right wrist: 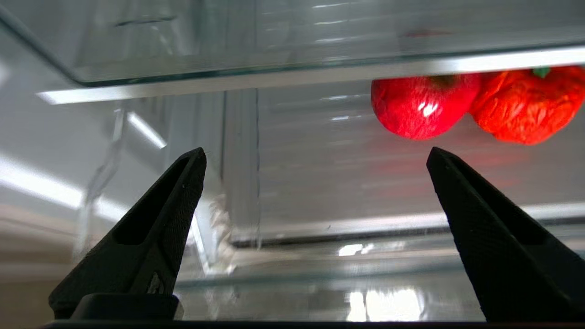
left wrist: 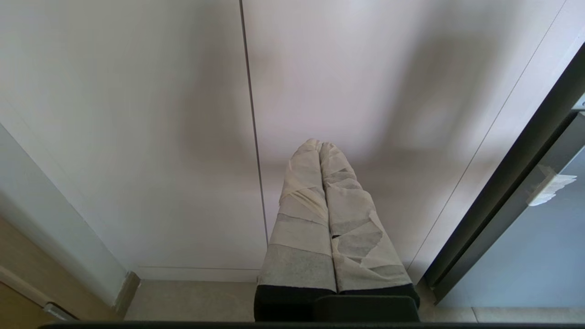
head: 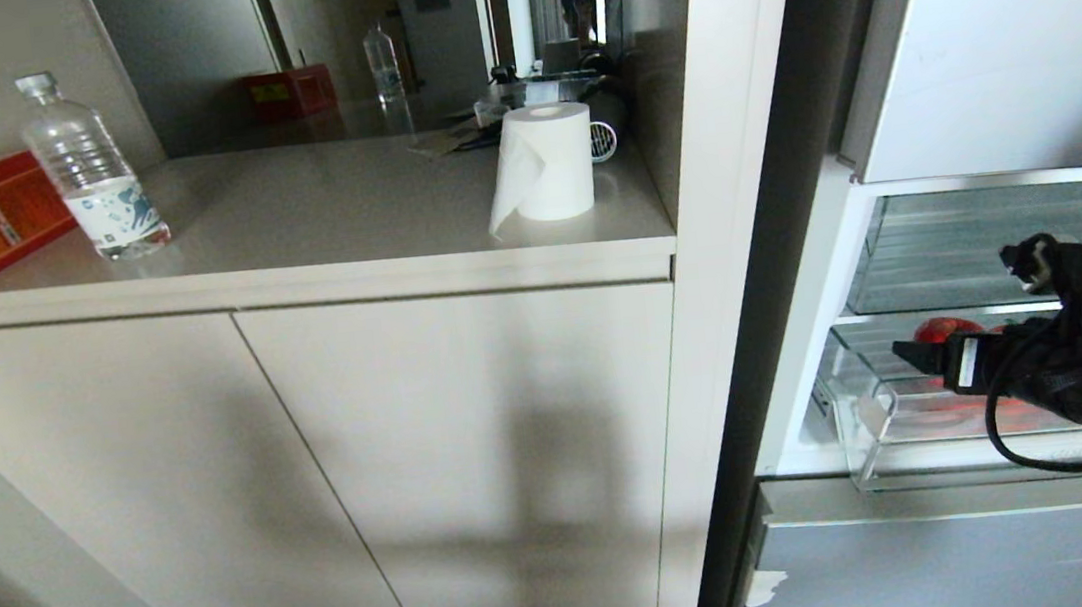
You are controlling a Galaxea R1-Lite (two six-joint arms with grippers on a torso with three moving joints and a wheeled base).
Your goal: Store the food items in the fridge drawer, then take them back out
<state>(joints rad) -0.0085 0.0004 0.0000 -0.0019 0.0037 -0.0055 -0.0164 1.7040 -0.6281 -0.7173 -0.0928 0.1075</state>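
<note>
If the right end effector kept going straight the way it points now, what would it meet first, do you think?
Probably the fridge drawer's clear front lip or ribbed floor. The open right end effector points into the drawer, with the red apple and the bumpy orange-red fruit farther back and off to one side. Depth is unclear.

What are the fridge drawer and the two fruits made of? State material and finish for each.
Fridge drawer: clear hard plastic, glossy; ribbed floor shows through.
Red apple: smooth glossy skin with a bright highlight, possibly fake.
Orange-red fruit: wrinkled matte surface, green stem; real or fake is unclear.
</note>
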